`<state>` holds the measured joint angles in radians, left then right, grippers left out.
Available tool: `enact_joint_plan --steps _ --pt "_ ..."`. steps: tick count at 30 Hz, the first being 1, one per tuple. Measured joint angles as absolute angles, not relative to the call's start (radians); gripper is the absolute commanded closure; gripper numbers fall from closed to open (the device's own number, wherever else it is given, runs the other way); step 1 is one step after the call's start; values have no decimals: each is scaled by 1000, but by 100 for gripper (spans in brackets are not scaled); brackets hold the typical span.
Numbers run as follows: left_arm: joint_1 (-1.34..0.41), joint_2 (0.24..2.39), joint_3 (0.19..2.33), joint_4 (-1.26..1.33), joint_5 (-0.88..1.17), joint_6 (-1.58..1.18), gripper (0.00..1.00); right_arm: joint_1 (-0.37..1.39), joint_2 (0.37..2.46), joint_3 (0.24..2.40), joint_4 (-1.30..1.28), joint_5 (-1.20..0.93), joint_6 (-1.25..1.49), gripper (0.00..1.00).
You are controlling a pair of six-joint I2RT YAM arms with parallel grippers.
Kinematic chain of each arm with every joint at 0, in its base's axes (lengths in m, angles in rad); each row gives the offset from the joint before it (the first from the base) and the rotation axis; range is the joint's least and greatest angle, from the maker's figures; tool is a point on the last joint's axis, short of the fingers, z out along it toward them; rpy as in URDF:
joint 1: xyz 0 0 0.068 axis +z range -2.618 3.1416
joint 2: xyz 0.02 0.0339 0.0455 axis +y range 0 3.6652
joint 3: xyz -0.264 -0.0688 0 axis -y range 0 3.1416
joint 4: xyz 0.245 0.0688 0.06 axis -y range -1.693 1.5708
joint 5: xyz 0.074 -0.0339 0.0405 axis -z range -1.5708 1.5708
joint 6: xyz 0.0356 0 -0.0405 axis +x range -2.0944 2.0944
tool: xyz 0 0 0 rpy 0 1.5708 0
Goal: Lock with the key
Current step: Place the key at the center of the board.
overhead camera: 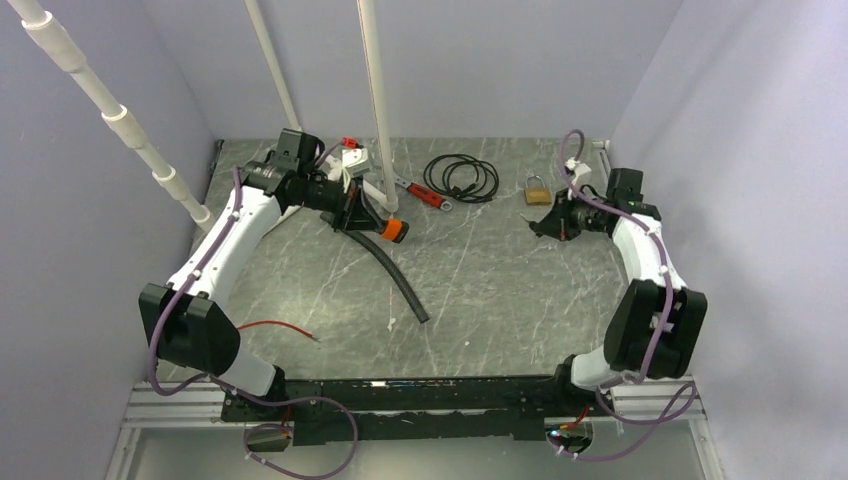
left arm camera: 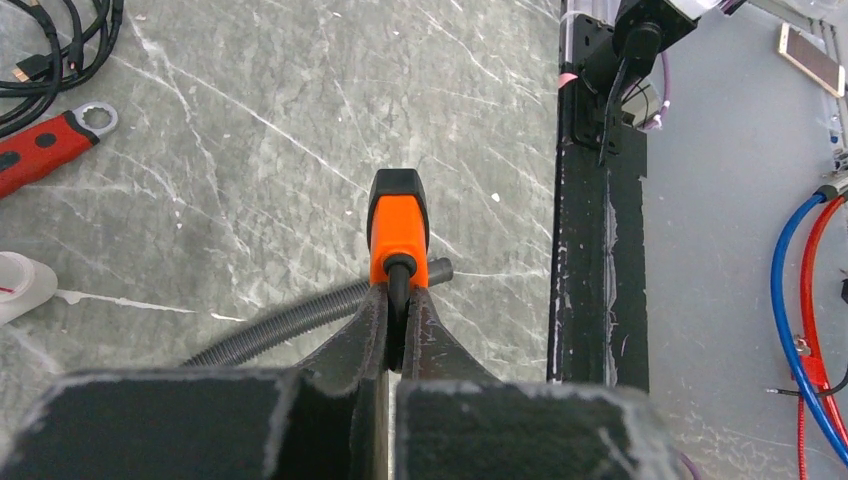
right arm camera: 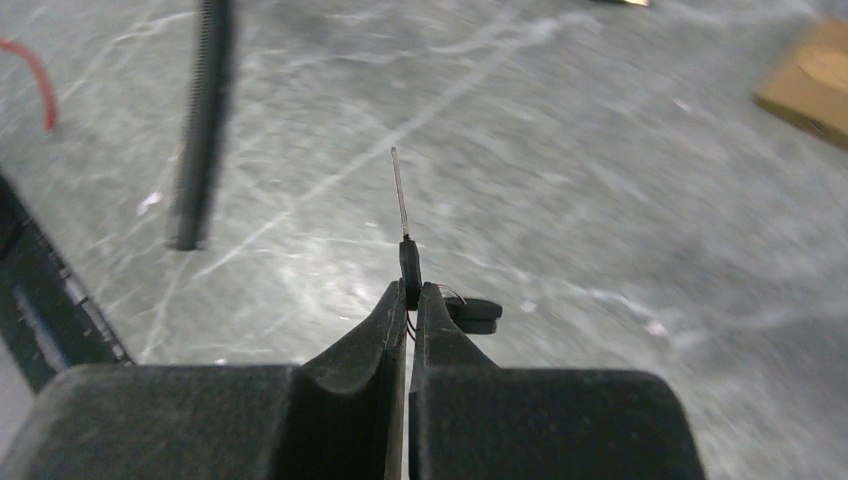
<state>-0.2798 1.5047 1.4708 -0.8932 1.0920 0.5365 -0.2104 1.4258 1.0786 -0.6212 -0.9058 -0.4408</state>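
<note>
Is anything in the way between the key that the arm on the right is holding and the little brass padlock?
Nothing visible. The right gripper is shut on the key, and only bare table lies between it and the padlock. The black cable coil and red wrench sit farther over, toward the left arm.

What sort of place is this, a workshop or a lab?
Probably a robot lab test cell, not a real workshop: a table boxed in by plain walls, a left arm and right arm bolted at its near edge, and loose props like a padlock, wrench and cable.
</note>
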Motion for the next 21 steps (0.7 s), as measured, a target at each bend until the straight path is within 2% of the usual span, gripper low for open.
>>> enact_joint_plan --steps 7,21 --pt "-295 1505 1453 -876 1065 534 100 -331 1613 1188 -602 -705 -411 100" --pt "-297 1482 1408 -857 1031 525 100 -345 1902 1390 -573 -448 -385 100"
